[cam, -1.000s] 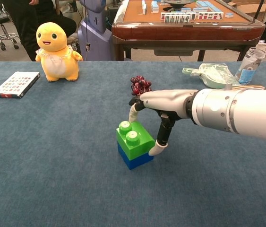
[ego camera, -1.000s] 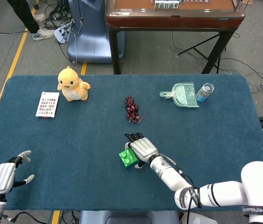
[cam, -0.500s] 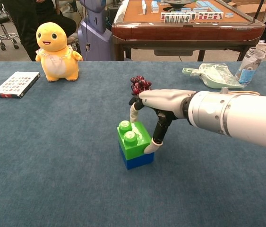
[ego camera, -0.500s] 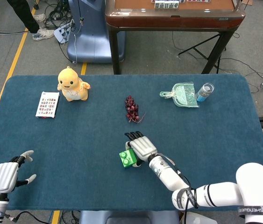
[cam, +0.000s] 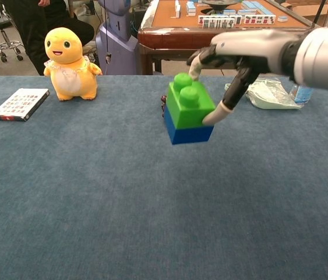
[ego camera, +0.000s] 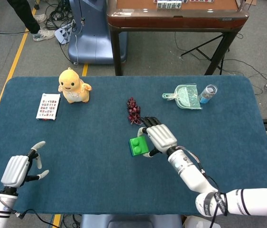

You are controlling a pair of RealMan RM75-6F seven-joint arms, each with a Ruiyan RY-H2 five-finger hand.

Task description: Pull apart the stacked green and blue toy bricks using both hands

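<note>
A green brick (cam: pixel 190 105) sits stacked on a blue brick (cam: pixel 188 133); the pair hangs in the air above the table. My right hand (cam: pixel 233 55) holds the stack, thumb on its right side and fingers behind the studs. From the head view the green brick (ego camera: pixel 138 145) shows beside my right hand (ego camera: pixel 161 137) near the table's middle; the blue brick is hidden beneath it. My left hand (ego camera: pixel 20 169) hovers open near the front left corner, far from the bricks, and is out of the chest view.
A yellow plush chick (ego camera: pixel 73 86) and a small book (ego camera: pixel 48 106) lie at the back left. Dark grapes (ego camera: pixel 133 111) sit just behind the lifted stack. A green dustpan (ego camera: pixel 185 96) and a bottle (ego camera: pixel 208 93) stand at the back right.
My right hand closed on the stacked bricks and lifted them off the table, moving up and slightly right. The left hand rose a little and drifted toward the centre.
</note>
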